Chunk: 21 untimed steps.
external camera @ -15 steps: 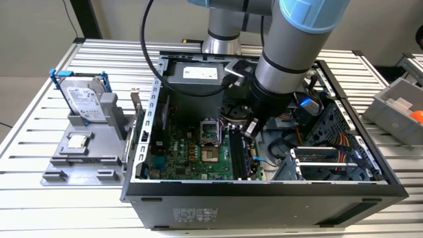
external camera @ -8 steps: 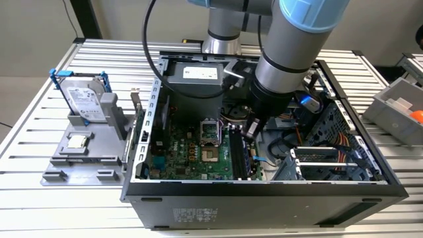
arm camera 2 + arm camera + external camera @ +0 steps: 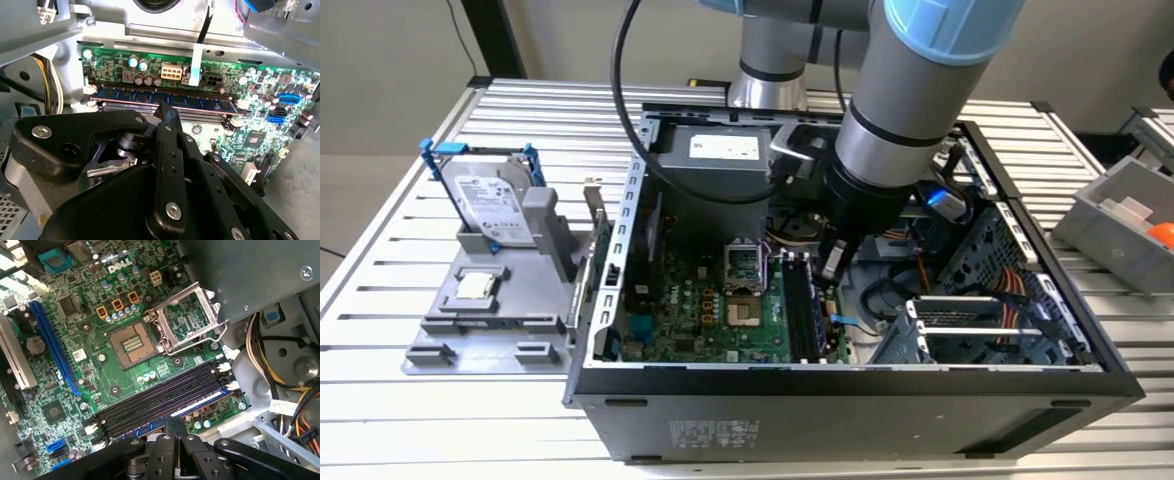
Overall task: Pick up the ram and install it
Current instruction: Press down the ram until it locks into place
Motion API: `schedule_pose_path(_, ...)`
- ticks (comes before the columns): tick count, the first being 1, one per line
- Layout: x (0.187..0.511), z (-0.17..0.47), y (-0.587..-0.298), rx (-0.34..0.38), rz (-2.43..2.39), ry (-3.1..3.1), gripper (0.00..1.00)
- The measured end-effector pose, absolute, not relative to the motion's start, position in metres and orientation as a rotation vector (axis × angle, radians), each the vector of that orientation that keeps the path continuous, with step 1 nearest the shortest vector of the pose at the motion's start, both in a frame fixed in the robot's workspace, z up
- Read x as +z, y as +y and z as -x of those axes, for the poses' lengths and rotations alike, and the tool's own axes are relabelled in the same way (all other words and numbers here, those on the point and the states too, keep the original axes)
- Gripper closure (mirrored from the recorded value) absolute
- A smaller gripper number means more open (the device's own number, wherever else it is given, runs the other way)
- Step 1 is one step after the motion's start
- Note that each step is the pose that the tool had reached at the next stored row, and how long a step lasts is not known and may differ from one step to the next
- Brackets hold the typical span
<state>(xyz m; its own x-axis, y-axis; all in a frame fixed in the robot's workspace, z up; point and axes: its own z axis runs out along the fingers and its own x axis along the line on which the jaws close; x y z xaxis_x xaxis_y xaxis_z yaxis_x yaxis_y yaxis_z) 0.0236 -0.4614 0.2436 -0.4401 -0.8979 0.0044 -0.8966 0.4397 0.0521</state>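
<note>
A robotics lab or workshop: a slatted aluminium bench [image 3: 400, 250] carries an opened computer case [image 3: 854, 400], a grey parts fixture [image 3: 494, 320] at nine o'clock, and an industrial robot arm [image 3: 907, 90].

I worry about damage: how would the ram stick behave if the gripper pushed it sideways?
The ram is a thin, long board standing on its edge in a slot of the motherboard, so it is probably stiff along its length but may bend or crack under side force. It looks light. Its exposed chips suggest it is fragile.
</note>
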Motion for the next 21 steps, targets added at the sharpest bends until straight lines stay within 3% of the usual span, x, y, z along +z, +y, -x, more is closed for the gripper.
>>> schedule_pose_path(21,0.2436,-0.0236,-0.4609,-0.060,-1.888,-2.466,1.00)
